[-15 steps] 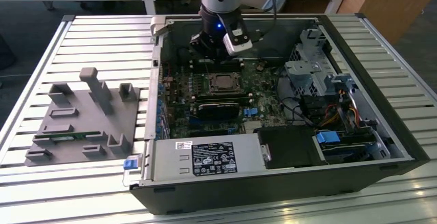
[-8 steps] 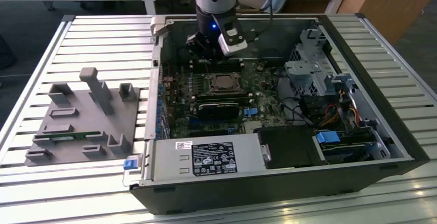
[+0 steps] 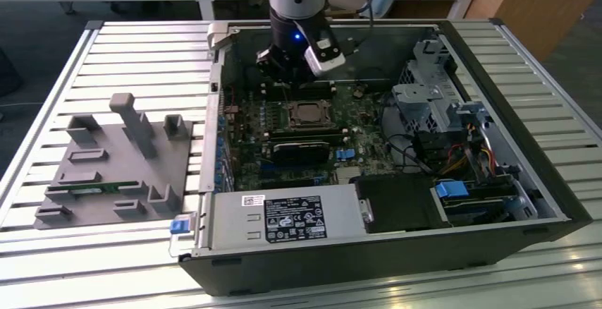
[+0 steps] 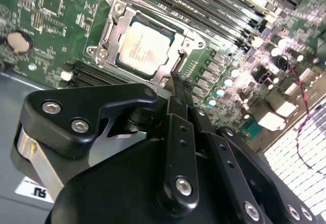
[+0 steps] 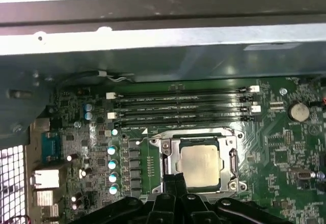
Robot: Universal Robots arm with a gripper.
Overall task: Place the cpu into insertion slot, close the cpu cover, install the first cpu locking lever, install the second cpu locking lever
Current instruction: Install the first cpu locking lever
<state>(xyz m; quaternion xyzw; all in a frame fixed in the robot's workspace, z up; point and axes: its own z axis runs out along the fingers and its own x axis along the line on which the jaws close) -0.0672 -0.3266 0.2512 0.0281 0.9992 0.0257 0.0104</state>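
Cpu (image 4: 144,48) flat, face-up in insertion slot (image 4: 111,30); closed pincer (image 4: 177,89) at rim.

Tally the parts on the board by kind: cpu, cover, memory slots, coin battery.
cpu: 1
cover: 1
memory slots: 8
coin battery: 1
Total: 11
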